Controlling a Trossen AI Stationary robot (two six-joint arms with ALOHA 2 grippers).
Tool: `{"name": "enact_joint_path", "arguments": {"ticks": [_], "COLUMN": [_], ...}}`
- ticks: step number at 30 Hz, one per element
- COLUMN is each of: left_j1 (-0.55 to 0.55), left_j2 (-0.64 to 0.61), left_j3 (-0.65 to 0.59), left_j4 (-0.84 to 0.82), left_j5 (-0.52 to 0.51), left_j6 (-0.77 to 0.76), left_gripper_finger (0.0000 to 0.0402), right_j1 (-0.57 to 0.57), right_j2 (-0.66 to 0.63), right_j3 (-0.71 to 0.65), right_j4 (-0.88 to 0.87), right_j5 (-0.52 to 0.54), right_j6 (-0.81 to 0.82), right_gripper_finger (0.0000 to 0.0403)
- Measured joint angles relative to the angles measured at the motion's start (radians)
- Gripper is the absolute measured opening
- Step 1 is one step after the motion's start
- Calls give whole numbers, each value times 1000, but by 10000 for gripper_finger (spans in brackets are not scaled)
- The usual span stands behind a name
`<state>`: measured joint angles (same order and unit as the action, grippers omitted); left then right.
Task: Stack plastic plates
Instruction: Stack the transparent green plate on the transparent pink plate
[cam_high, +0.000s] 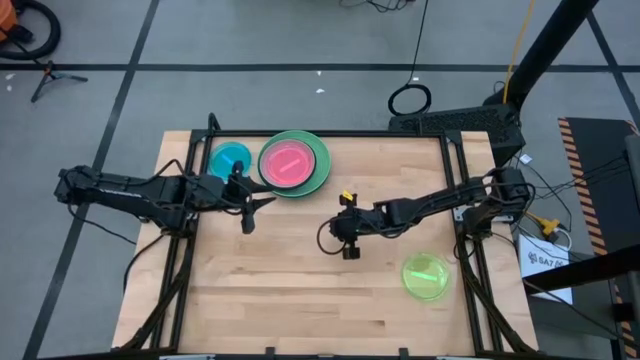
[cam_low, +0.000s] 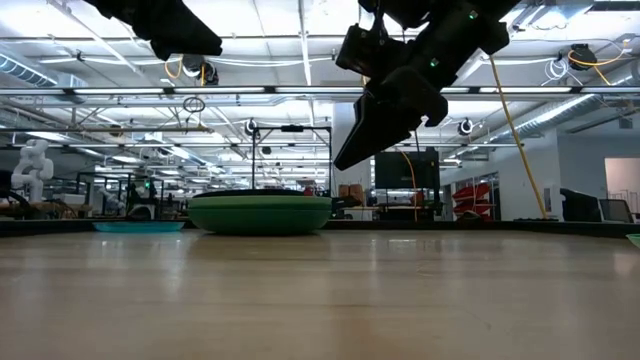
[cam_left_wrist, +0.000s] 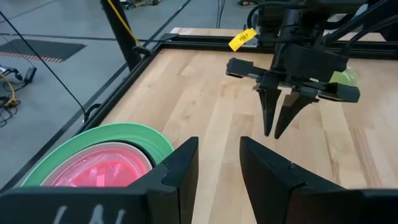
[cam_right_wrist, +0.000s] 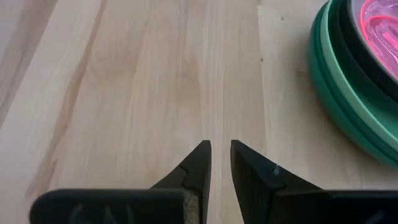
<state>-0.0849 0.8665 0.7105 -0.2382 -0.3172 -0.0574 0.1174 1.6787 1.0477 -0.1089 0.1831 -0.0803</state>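
Note:
A stack of plates (cam_high: 318, 165) rests on the far part of the table, a mint green large plate at the bottom and a pink small one (cam_high: 290, 163) on top; the right wrist view shows dark and grey rims (cam_right_wrist: 348, 59) between them. A blue plate (cam_high: 230, 160) lies flat to its left. A yellow-green plate (cam_high: 427, 277) lies flat near the right edge. My left gripper (cam_high: 258, 210) hovers open just near of the stack. My right gripper (cam_high: 328, 232) hangs over mid-table, fingers pointing down and only slightly apart (cam_right_wrist: 221, 149), and holds nothing.
A black frame (cam_high: 330, 134) borders the table's far side, and arm mounts stand at both sides. Bare wood (cam_high: 300, 300) stretches across the near half. In the left wrist view the right gripper (cam_left_wrist: 275, 127) hangs straight ahead of my left fingers (cam_left_wrist: 180, 165).

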Motion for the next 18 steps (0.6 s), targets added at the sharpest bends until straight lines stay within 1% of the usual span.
{"name": "enact_joint_path", "arguments": {"ticks": [18], "left_j1": [0], "left_j2": [0], "left_j3": [0], "left_j4": [-23], "left_j5": [0], "left_j6": [2], "left_gripper_finger": [124], "right_j1": [2], "right_j2": [0], "right_j3": [0], "right_j4": [-1], "right_j5": [-1], "right_j6": [45], "right_gripper_finger": [54]}}
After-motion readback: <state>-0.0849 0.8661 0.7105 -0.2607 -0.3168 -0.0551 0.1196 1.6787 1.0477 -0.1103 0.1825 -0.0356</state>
